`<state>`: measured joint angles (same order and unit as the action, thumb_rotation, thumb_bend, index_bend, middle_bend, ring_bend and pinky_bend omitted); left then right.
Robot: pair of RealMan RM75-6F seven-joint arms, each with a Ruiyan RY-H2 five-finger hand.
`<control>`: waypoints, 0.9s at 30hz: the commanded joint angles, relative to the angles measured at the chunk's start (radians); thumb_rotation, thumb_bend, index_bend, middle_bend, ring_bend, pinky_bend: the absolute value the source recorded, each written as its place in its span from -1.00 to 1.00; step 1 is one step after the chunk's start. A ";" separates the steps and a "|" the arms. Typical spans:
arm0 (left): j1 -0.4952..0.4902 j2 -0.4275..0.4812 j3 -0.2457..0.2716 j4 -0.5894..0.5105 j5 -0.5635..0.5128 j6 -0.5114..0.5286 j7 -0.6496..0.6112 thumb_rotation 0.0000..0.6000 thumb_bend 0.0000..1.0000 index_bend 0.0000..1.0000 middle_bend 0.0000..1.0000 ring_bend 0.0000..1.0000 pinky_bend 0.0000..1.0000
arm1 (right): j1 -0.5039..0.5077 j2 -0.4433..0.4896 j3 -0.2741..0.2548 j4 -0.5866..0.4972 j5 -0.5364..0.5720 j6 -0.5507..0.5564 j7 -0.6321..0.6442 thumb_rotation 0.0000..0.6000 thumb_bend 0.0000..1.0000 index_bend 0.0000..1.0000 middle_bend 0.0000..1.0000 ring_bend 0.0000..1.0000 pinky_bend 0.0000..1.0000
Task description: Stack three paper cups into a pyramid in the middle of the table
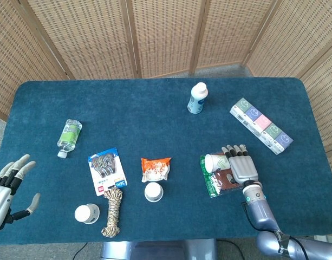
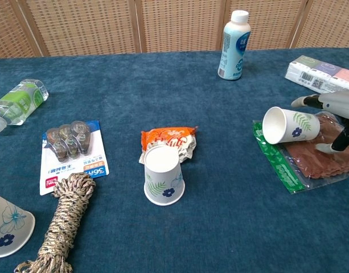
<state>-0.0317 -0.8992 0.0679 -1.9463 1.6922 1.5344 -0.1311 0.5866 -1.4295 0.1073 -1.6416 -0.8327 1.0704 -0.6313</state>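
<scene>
Behind the far edge of the table (image 1: 155, 103), well beyond either hand: a folding screen (image 1: 166, 32) of woven wicker panels in pale wooden frames, angled around both far corners. Blue felt-like cloth over the tabletop. Grey floor (image 1: 220, 70), perhaps carpet, at the screen's foot. Even, bright light, soft shadows.
</scene>
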 commanded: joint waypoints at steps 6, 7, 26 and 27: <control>-0.005 -0.001 -0.003 -0.001 0.002 -0.004 0.001 0.23 0.01 -0.84 -1.00 -1.00 -1.00 | 0.007 0.008 0.005 -0.008 0.023 0.006 -0.001 1.00 -0.36 -0.63 -1.00 -1.00 -1.00; -0.005 -0.001 -0.004 0.000 0.001 -0.004 0.001 0.23 0.01 -0.84 -1.00 -1.00 -1.00 | 0.008 0.009 0.006 -0.008 0.025 0.006 0.001 1.00 -0.36 -0.62 -1.00 -1.00 -1.00; 0.004 -0.005 -0.001 0.012 -0.009 0.004 -0.007 0.23 0.01 -0.84 -1.00 -1.00 -1.00 | 0.032 -0.008 0.016 0.001 0.057 0.007 0.006 1.00 -0.30 -0.35 -1.00 -1.00 -1.00; 0.004 -0.006 -0.001 0.013 -0.010 0.004 -0.008 0.23 0.01 -0.84 -1.00 -1.00 -1.00 | 0.034 -0.009 0.018 0.002 0.062 0.006 0.006 1.00 -0.29 -0.32 -1.00 -1.00 -1.00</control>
<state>-0.0274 -0.9047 0.0667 -1.9333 1.6827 1.5384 -0.1395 0.6180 -1.4368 0.1234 -1.6409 -0.7755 1.0768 -0.6240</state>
